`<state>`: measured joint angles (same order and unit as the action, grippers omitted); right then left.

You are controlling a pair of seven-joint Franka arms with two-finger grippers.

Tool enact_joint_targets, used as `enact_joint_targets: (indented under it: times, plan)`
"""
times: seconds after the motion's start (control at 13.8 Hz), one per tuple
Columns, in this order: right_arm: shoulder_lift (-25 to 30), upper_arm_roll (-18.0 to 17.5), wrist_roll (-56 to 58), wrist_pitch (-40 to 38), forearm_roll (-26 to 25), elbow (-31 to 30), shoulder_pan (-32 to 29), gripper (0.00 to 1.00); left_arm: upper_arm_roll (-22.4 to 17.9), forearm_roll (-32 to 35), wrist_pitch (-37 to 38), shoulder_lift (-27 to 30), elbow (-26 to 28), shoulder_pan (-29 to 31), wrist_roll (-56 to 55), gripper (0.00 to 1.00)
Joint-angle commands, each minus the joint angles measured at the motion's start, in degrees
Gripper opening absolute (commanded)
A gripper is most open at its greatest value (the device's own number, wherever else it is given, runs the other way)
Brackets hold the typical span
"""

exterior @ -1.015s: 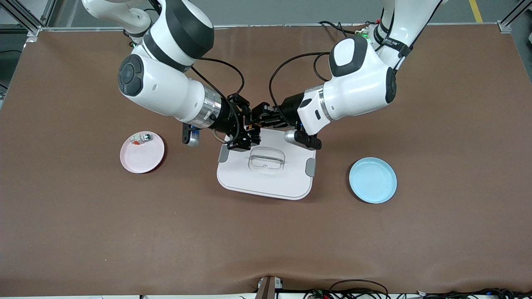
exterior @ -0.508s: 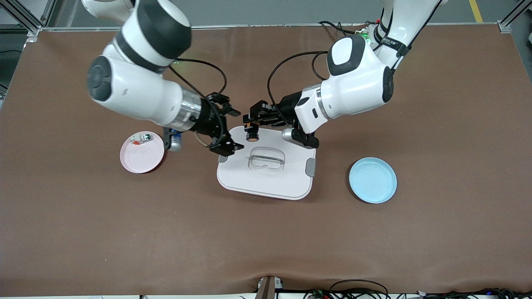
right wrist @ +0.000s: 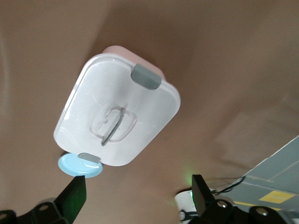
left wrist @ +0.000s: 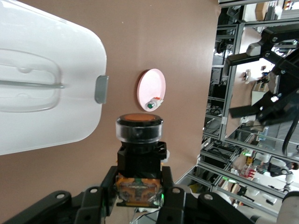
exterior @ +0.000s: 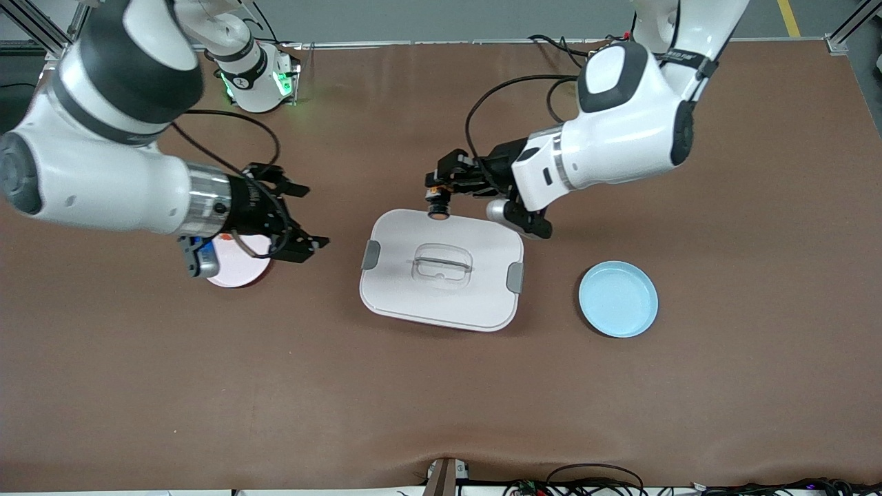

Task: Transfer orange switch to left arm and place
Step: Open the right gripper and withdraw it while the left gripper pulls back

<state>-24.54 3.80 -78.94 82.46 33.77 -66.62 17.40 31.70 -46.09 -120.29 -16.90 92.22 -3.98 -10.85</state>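
Nearest to the front camera I see the blue plate (exterior: 618, 299) toward the left arm's end of the table, with nothing in it. Beside it, mid-table, sits the box (exterior: 441, 289), lid on, grey latches at both ends. At about the same depth, toward the right arm's end, is the pink plate (exterior: 238, 267), partly covered by the right arm from the front. In the left wrist view I make out two small pieces at its rim, one white with an orange bit (left wrist: 157, 100) and one green-tipped (left wrist: 150, 106).

The right gripper (exterior: 298, 215) hangs over the table just beside the pink plate, between it and the box, fingers spread wide and holding nothing.

The switch (exterior: 436, 206) is up in the left gripper (exterior: 441, 191), over the edge of the box that lies farthest from the front camera. The fingers are clamped on its black body, orange cap pointing away from the gripper.
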Motion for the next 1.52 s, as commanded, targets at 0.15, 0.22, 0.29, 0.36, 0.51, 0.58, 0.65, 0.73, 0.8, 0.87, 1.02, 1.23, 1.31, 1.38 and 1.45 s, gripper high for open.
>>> enact_joint_targets:
  times: [0.15, 0.22, 0.29, 0.36, 0.51, 0.58, 0.65, 0.73, 0.8, 0.87, 1.02, 1.23, 1.31, 1.38, 1.45]
  plan:
    - [-0.7, 0.0, 17.7, -11.1, -0.4, 4.0, -9.4, 1.0, -0.1, 10.1, 13.6, 2.6, -3.7, 3.5, -1.7, 0.0]
    - [-0.6, 0.0, 21.1, -12.4, -2.5, 4.0, -10.3, 1.0, -0.1, 13.5, 16.2, 2.6, -5.2, 3.5, -3.7, 0.0]
    - [-0.6, -0.1, 24.8, -13.3, -5.4, 4.0, -10.7, 1.0, -0.1, 17.0, 18.7, 2.6, -6.5, 3.5, -5.6, 0.0]
    - [-0.6, -0.1, 29.2, -14.4, -8.6, 4.1, -10.7, 1.0, 0.0, 19.6, 20.8, 2.6, -7.6, 3.5, -7.1, 0.0]
    - [-0.6, -0.1, 39.2, -16.2, -13.6, 4.8, -11.3, 1.0, -0.2, 20.9, 24.6, 2.7, -8.8, 3.9, -10.9, 0.0]
    - [-0.5, -0.1, 43.8, -16.8, -15.4, 5.3, -11.9, 1.0, -0.2, 21.0, 26.7, 2.7, -9.8, 5.6, -12.6, 0.0]
    - [-0.5, -0.1, 49.0, -17.7, -17.1, 5.4, -12.8, 1.0, -0.2, 21.6, 29.3, 2.7, -10.6, 7.3, -13.1, 0.0]
    - [-0.5, 0.0, 53.8, -18.7, -19.3, 6.2, -13.4, 1.0, -0.1, 24.7, 31.9, 2.7, -10.7, 7.6, -13.1, 0.0]
    - [-0.5, -0.1, 58.4, -19.5, -22.1, 6.4, -13.9, 1.0, 0.1, 28.0, 33.8, 2.7, -10.7, 7.6, -13.0, 0.0]
    - [-0.5, -0.1, 63.3, -20.1, -24.6, 6.4, -14.2, 1.0, 0.0, 30.5, 35.9, 3.3, -10.7, 7.8, -13.0, 0.0]
    - [-0.5, 0.0, 72.7, -20.7, -29.4, 6.5, -14.3, 1.0, -0.1, 33.7, 37.5, 5.3, -10.7, 10.6, -13.1, 0.0]
    - [-0.8, -0.1, 80.1, -20.5, -31.4, 6.6, -15.6, 1.0, -0.2, 34.0, 38.2, 7.8, -10.6, 16.0, -18.0, 0.0]
    - [-0.9, -0.1, 80.4, -20.5, -31.3, 6.6, -15.8, 1.0, -0.2, 34.0, 38.2, 7.9, -10.6, 17.2, -21.9, 0.0]
    - [-0.9, 0.1, 81.6, -20.2, -31.4, 6.6, -15.8, 1.0, -0.2, 34.0, 38.2, 7.9, -10.6, 18.1, -25.3, 0.0]
    - [-1.1, 0.1, 83.7, -19.7, -31.7, 6.6, -15.9, 1.0, -0.2, 34.0, 38.2, 8.0, -10.6, 18.9, -28.6, 0.0]
